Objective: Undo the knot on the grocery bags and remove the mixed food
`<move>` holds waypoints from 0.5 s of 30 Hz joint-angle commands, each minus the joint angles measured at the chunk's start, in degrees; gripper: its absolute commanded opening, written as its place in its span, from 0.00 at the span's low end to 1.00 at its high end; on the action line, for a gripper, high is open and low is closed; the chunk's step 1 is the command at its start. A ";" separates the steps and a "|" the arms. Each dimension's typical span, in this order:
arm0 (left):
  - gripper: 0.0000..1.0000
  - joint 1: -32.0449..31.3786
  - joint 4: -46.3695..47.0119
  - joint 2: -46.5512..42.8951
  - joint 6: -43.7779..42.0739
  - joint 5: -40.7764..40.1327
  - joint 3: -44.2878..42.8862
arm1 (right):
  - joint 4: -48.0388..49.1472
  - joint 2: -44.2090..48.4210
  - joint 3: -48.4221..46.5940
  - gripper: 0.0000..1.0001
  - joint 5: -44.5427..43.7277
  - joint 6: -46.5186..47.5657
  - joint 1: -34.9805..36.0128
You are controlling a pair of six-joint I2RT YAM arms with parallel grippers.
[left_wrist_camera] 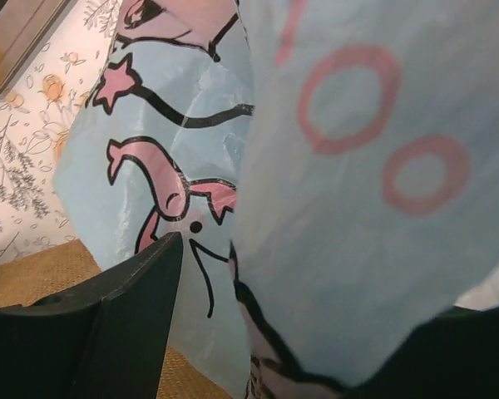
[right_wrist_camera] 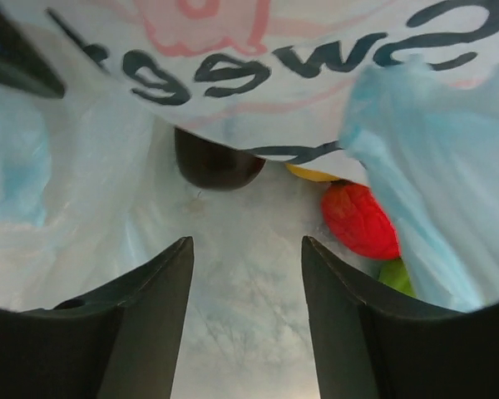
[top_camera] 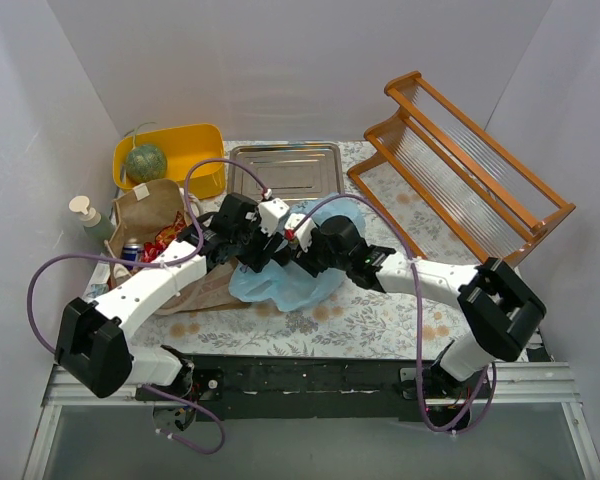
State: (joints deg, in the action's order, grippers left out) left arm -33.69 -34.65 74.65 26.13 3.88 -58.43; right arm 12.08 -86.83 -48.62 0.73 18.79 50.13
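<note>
Blue bag (top_camera: 280,285) just nearside of tray (top_camera: 285,170) gapes (knot looks undone), red lump (right_wrist_camera: 359,220) and dark ball (right_wrist_camera: 216,162) inside untaken; right gripper (right_wrist_camera: 247,249) jaws wide, empty; left gripper (top_camera: 263,248) jaws apart over film; paper bag (top_camera: 145,210) left of tray unemptied.

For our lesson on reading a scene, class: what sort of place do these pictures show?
Probably a mock kitchen worktop inside a white-walled test booth: a wooden dish rack, a metal tray and a pump soap bottle stand on a floral tablecloth.
</note>
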 commanded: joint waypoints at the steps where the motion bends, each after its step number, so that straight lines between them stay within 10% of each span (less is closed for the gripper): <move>1: 0.58 0.47 0.11 1.90 -1.17 -6.43 -0.98 | 6.12 -4.82 -6.82 0.62 -1.88 -5.85 -2.13; 11: 0.60 2.05 -0.85 3.04 6.92 -6.96 -1.16 | 5.76 -13.63 -12.90 0.66 13.49 -14.92 -7.06; 13: 0.61 2.14 -0.85 2.78 7.18 -6.87 -0.45 | 6.20 -15.29 -13.43 0.72 17.52 -16.23 -6.98; 15: 0.61 2.14 -0.94 2.78 7.18 -6.78 -0.37 | 6.56 -16.61 -14.74 0.98 18.25 -17.20 -6.19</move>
State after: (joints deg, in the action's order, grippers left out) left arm -32.10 -34.59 78.04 31.66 -2.63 -58.46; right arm 15.29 -100.99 -59.77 11.38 5.78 42.78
